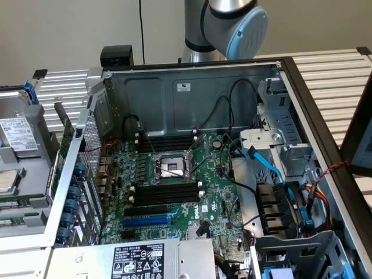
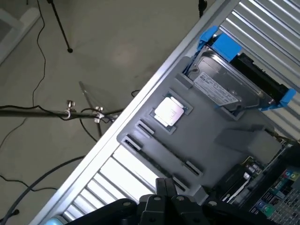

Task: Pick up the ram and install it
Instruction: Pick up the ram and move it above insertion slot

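My gripper (image 2: 164,186) hangs over the near edge of a grey parts tray (image 2: 220,140), its two dark fingers pressed together with nothing between them. The tray has two long narrow grooves with end clips (image 2: 164,147) just ahead of the fingertips. The ram is in view, standing in those grooves. In the exterior view the open computer case (image 1: 192,87) shows the green motherboard (image 1: 174,174) with black memory slots (image 1: 165,195) below the processor socket and more black slots (image 1: 165,142) above it. The same tray (image 1: 17,168) lies at the exterior view's left.
On the tray sit a hard drive in a blue carrier (image 2: 225,86) and a silver processor (image 2: 169,111). A blue slot (image 1: 145,221) lies in front of the lower black slots. Cables and blue drive bays (image 1: 279,203) crowd the case's right side. The arm's base (image 1: 226,23) stands behind the case.
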Controlling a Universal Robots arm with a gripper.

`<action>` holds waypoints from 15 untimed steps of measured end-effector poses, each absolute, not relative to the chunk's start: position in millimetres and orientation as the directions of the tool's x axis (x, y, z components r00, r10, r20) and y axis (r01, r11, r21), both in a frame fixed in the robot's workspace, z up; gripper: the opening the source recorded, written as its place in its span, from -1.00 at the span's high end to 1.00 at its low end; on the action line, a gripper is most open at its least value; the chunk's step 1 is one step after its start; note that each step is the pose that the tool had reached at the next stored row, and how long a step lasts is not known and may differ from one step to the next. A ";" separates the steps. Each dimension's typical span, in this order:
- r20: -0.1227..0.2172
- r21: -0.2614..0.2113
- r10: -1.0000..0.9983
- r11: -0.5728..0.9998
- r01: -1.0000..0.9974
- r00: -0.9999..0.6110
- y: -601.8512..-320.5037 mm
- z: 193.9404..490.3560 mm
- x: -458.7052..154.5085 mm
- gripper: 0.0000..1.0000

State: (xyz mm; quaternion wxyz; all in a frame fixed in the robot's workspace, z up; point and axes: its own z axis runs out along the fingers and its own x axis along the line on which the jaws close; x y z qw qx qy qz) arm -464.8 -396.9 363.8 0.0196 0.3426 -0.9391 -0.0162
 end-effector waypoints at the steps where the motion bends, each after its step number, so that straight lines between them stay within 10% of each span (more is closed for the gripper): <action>1: 0.026 0.044 -0.658 0.753 -0.657 -0.753 -396.9 363.7 -464.8 0.79; 15: 0.026 0.044 -0.826 0.564 -0.825 -0.563 -396.9 363.4 -464.8 0.79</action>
